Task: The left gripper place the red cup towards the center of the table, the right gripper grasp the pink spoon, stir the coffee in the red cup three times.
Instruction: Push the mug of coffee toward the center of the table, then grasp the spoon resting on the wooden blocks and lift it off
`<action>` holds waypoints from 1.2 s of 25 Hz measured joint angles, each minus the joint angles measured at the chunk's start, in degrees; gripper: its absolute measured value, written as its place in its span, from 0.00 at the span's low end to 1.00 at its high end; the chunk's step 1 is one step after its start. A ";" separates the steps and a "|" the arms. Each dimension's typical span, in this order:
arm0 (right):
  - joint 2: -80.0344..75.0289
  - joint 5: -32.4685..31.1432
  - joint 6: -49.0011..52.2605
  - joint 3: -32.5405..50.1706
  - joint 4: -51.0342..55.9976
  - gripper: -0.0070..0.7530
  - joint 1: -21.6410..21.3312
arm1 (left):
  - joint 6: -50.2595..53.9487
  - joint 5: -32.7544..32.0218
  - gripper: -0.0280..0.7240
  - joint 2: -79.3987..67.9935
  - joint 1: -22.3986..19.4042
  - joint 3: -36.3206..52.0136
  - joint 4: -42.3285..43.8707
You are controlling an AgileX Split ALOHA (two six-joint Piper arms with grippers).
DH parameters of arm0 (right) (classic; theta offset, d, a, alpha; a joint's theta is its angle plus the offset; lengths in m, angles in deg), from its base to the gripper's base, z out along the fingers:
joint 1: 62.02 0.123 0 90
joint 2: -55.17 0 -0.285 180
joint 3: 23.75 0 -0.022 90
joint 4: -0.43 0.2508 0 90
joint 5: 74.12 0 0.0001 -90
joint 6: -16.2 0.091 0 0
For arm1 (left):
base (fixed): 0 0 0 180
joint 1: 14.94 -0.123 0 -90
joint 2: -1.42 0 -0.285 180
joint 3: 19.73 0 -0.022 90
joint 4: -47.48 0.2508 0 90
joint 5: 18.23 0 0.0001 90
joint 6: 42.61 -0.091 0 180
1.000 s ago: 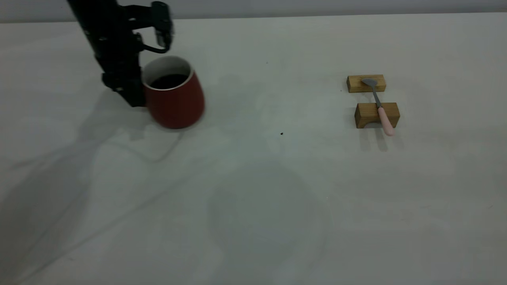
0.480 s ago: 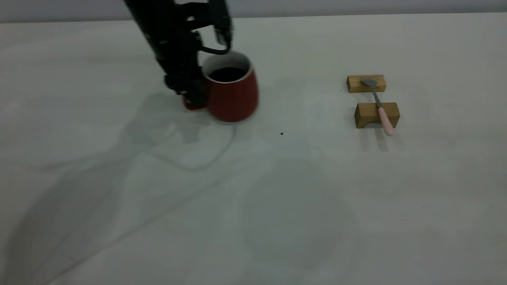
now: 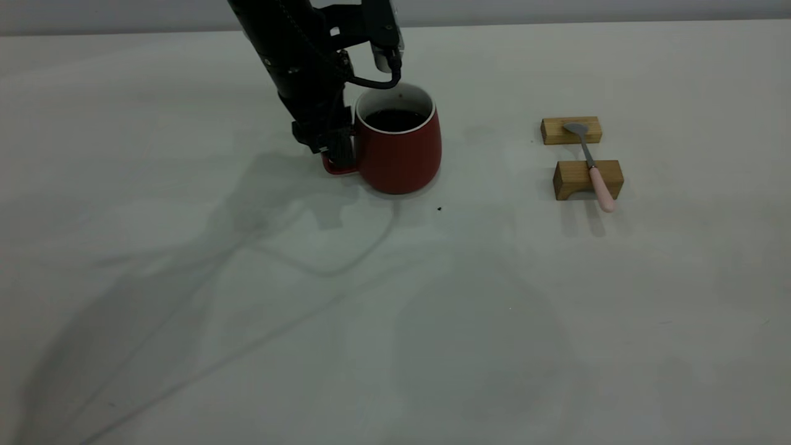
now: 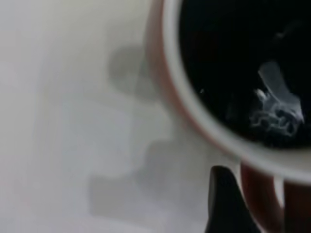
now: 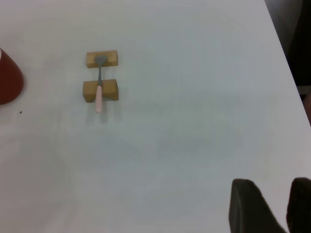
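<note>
The red cup stands upright near the table's middle, slightly toward the back, with dark coffee inside. My left gripper is on the cup's left side, open at its loop handle. One black finger shows beside the handle in the left wrist view. The pink spoon lies across two wooden blocks to the cup's right, pink handle toward the front. My right gripper is open, holds nothing, and hangs far from the spoon; the exterior view does not show it.
Two tan wooden blocks carry the spoon. A tiny dark speck lies just in front of the cup. The table's edge runs along one side of the right wrist view.
My left gripper has slid the red cup from the left to the right, toward the table's middle. The spoon and blocks have not moved.
</note>
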State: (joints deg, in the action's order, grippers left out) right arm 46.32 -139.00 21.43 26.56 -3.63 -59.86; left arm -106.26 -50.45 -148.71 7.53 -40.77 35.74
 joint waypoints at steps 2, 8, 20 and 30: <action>0.00 0.00 0.00 0.00 0.00 0.32 0.00 | 3.97 -0.69 0.67 0.77 -0.35 0.00 3.41; 0.00 0.00 0.00 0.00 0.00 0.32 0.00 | 9.61 -3.47 0.67 5.95 -0.97 0.00 8.61; 0.00 0.00 0.00 0.00 0.00 0.32 0.00 | 26.37 -22.75 0.67 30.64 -0.97 0.00 13.32; 0.00 0.00 0.00 0.00 0.00 0.32 0.00 | 61.07 -34.69 0.67 53.49 -0.97 1.34 23.46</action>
State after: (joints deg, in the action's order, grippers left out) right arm 46.32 -139.00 21.43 26.56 -3.63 -59.86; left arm -45.19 -85.14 -95.22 6.56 -39.43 59.21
